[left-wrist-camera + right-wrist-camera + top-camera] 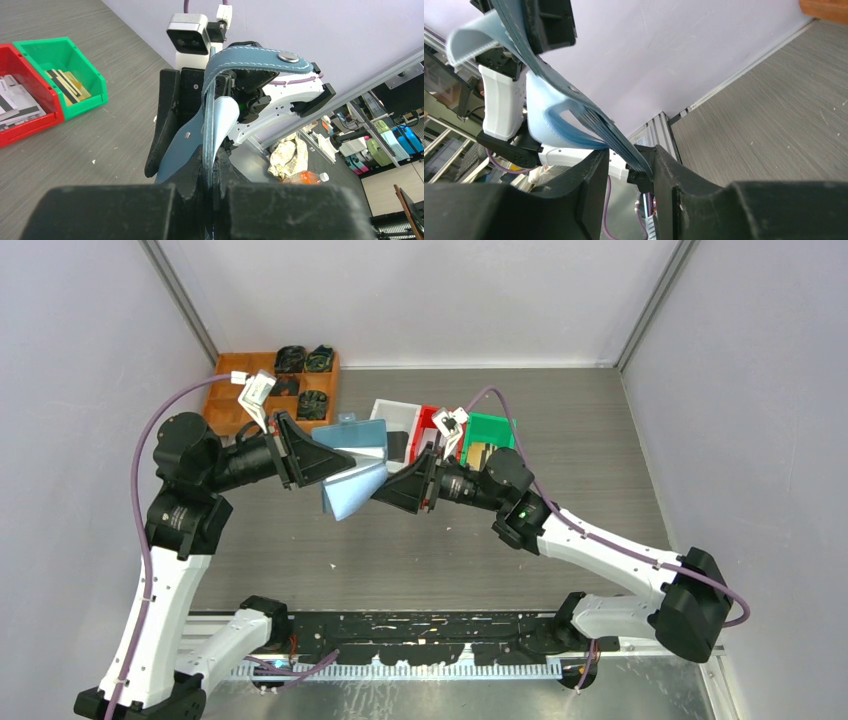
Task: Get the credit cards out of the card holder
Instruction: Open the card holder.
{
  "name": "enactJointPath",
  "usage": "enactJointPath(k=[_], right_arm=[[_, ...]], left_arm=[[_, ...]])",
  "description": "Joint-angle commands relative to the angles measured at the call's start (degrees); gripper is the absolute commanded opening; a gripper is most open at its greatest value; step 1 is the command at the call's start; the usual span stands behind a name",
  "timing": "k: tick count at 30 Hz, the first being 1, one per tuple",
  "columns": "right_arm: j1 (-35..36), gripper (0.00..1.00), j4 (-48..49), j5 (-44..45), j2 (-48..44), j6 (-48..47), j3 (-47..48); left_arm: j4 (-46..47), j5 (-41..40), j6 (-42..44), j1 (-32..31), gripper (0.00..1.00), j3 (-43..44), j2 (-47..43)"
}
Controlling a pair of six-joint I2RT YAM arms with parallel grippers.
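Card holder (350, 495) is clenched mid-frame in the left gripper (210, 182) (flap bent open), its edge flanked by the parted jaws of the right gripper (629, 167).

orange tray (222, 408) back-left, black parts (291, 359) inside | white bin (393, 406), red bin (429, 417), green bin (492, 426) adjacent

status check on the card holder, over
Left claw shut on card holder, held off the table. Right claw open, straddling its edge. Gold cards lie in green bin. Nothing blocking.
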Motion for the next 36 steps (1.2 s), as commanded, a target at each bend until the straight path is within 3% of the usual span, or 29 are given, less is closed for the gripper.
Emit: enactJointPath(k=[1, 15, 17, 19, 21, 24, 26, 28, 33, 36], right_arm=[[0.9, 0.46, 5.9, 1.2, 0.1, -0.9, 6.0], [1.5, 0.51, 10.0, 3.9, 1.1, 3.1, 8.3], [1.5, 0.49, 11.0, 4.8, 1.4, 4.2, 8.2], [1.5, 0.40, 12.7, 5.3, 1.7, 5.8, 8.0], [1.5, 0.28, 14.5, 5.5, 2.1, 7.7, 7.9], [1.5, 0.07, 15.0, 6.2, 2.0, 9.4, 7.4], [1.5, 0.01, 14.8, 6.7, 1.3, 9.7, 6.5], [1.4, 0.01, 14.2, 7.2, 0.1, 9.5, 5.6], [1.4, 0.01, 13.0, 8.0, -2.0, 9.5, 4.4], [1.4, 0.01, 11.7, 8.0, -2.9, 9.8, 4.5]], left_arm=[[2.5, 1.5, -0.6, -0.1, 0.00, 2.0, -0.3], [2.0, 2.6, 0.5, 0.0, 0.00, 0.0, -0.8], [1.7, 2.6, 1.0, -0.1, 0.00, -0.2, -1.1], [1.1, 2.5, 1.8, 0.0, 0.00, -0.3, -1.5], [-0.6, 1.5, 3.6, 0.0, 0.08, -0.1, -1.8], [-5.9, -0.9, 9.1, -0.1, 0.28, 1.2, -2.4], [-9.2, -2.6, 12.4, 0.0, 0.54, 2.3, -2.9], [-12.3, -4.7, 15.7, 0.1, 0.73, 3.6, -3.5], [-18.2, -5.2, 24.4, 0.2, 0.78, 6.0, -5.7], [-20.5, -0.8, 29.4, 0.2, 0.79, 6.9, -7.0]])
